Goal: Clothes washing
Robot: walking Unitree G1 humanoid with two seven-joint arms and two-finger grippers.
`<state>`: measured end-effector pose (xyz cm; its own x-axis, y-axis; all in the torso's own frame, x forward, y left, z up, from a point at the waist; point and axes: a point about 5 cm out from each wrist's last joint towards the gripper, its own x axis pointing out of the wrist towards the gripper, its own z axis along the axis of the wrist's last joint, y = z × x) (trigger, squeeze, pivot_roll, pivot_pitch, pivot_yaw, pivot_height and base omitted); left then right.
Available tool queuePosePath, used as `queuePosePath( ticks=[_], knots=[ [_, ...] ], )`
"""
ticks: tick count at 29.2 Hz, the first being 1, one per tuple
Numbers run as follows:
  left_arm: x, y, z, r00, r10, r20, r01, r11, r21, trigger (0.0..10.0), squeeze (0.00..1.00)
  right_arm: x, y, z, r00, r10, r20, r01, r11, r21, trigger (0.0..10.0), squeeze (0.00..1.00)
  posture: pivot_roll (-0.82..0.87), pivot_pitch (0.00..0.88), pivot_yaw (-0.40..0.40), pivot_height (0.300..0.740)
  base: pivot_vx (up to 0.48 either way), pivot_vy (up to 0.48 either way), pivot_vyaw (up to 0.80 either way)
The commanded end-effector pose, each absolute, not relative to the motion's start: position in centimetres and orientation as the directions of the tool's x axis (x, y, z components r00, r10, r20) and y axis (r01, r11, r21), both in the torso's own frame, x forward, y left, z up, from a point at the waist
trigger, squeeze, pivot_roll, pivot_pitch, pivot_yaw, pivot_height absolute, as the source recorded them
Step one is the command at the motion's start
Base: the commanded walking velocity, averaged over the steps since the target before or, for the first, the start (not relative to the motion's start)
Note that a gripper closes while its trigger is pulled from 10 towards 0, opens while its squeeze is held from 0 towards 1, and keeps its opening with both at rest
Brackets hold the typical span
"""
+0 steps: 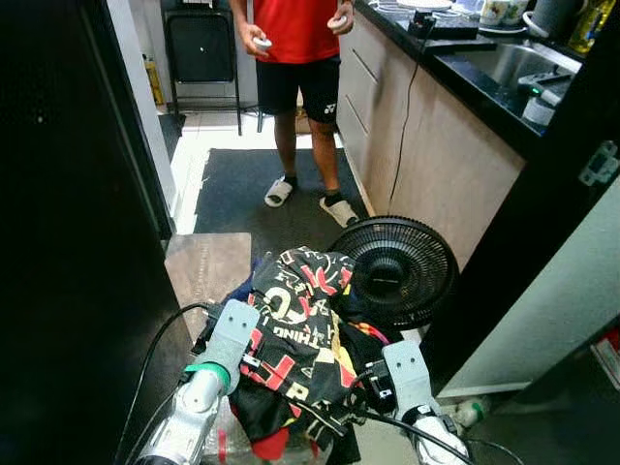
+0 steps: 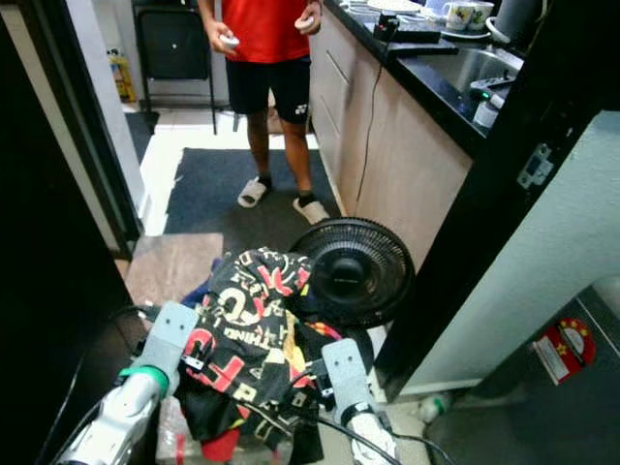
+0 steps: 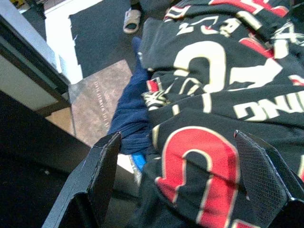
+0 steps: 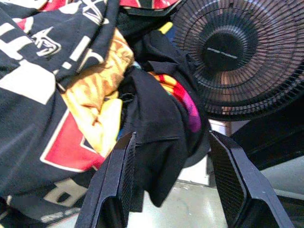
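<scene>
The head views are evenly lit by indoor light, brightest on the pale tiled floor [image 1: 208,145] at the far doorway, while the robot's left side is swallowed by a near-black unlit panel [image 1: 58,242] with no detail. A soft sheen is seen on the glossy black kitchen counter [image 1: 465,73]. The wrist views are softer, with the black-and-red printed cloth [image 3: 213,95] slightly blurred close up and the round black mesh fan [image 4: 242,52] rendered fairly sharp.

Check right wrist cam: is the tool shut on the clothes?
No. The right tool's fingers stand open, either side of a hanging black garment.
</scene>
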<state>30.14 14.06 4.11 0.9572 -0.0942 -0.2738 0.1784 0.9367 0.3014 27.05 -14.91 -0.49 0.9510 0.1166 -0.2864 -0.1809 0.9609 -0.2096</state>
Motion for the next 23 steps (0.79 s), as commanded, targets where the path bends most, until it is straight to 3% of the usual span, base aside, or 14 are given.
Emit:
queuePosePath(
  ticks=[1,23],
  knots=[
    [29.98,14.22,3.69,0.952,-0.092,-0.293,0.183,0.936,0.302,10.0,0.00,26.76,-15.02,-0.83,0.946,0.116,-0.302,-0.184,0.960,-0.209,10.0,0.00,0.12,0.000,0.006,0.740,0.000,-0.326,0.00],
    [29.90,14.40,3.58,0.952,-0.084,-0.294,0.177,0.936,0.305,10.0,0.00,26.85,-14.91,-0.76,0.946,0.119,-0.301,-0.187,0.960,-0.210,10.0,0.00,0.12,0.000,0.002,0.740,0.000,-0.318,0.00]
  ],
)
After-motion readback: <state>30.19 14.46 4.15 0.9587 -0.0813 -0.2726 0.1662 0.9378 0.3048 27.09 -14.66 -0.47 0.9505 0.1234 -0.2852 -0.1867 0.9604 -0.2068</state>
